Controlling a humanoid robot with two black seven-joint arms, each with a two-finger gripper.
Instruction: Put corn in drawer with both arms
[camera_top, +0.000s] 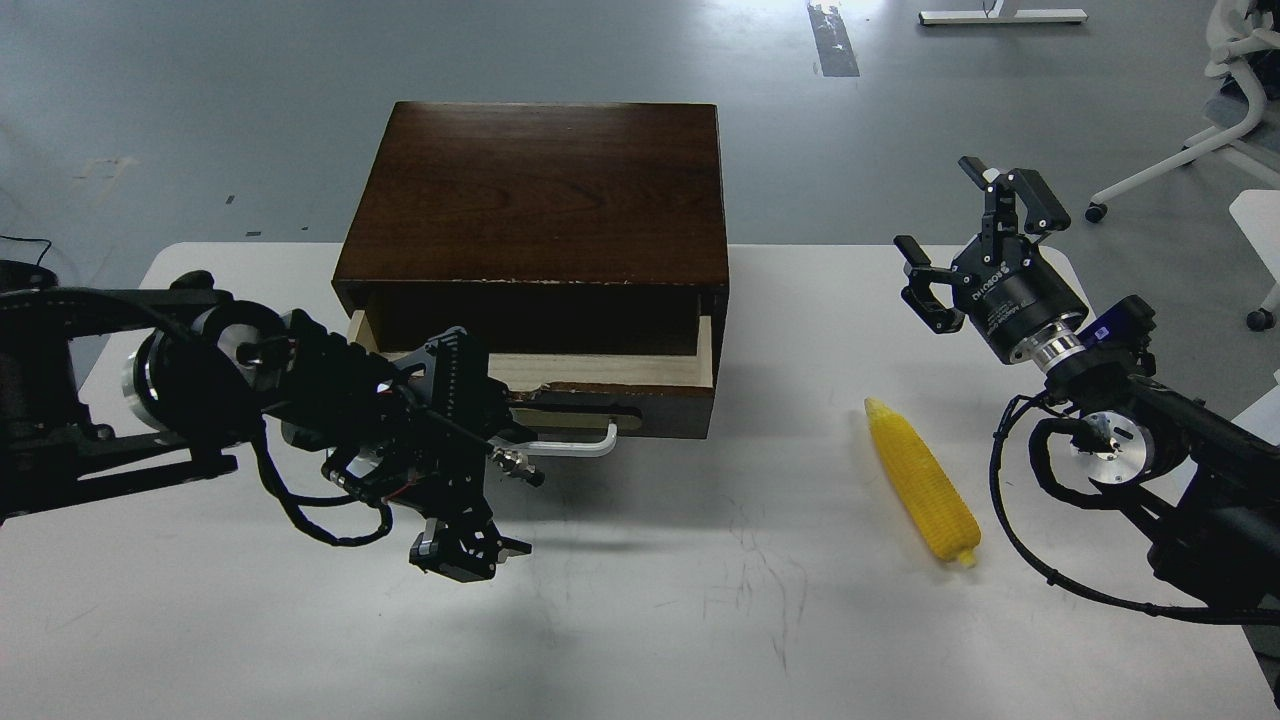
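corn (922, 482) on tabletop (700, 600), below spread right fingers (1010, 200), not touching. drawer (600, 385) part open, handle (575, 445) just right of left fingers (470, 550); these are open.

A: How many views?
B: One, head cam. Looks forward and down over the table (700, 620).
A: Framing?
B: Mid-range. Box (540, 190) centre, near the far edge; floor (200, 90) fills the top. Left arm (200, 390) enters from the left edge, right arm (1180, 470) from the right.
A: Overlap with another view?
B: No second view to compare.
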